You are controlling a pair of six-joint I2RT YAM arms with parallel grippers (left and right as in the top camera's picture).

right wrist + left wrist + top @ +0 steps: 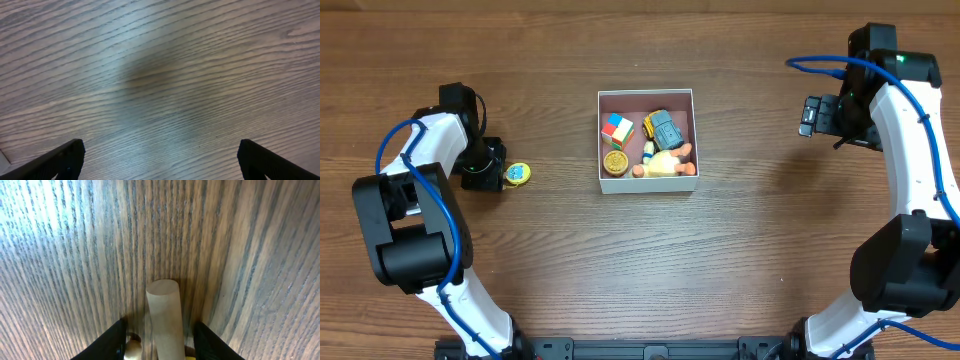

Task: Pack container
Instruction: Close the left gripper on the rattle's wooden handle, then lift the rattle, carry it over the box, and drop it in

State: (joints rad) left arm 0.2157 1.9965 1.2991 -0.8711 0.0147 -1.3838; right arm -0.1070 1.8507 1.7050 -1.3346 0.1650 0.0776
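Note:
The container, a white-walled square box with a pinkish inside, stands mid-table. It holds a coloured cube, a toy car, a round gold piece and a pale figure. My left gripper is low at the table's left, beside a small blue-and-yellow toy. In the left wrist view its fingers stand open on both sides of a tan wooden toy. My right gripper hangs open far right of the container, with only bare table between its fingers.
Wood-grain table all round. The left arm's base and links fill the near left. The right arm and its blue cable run down the right side.

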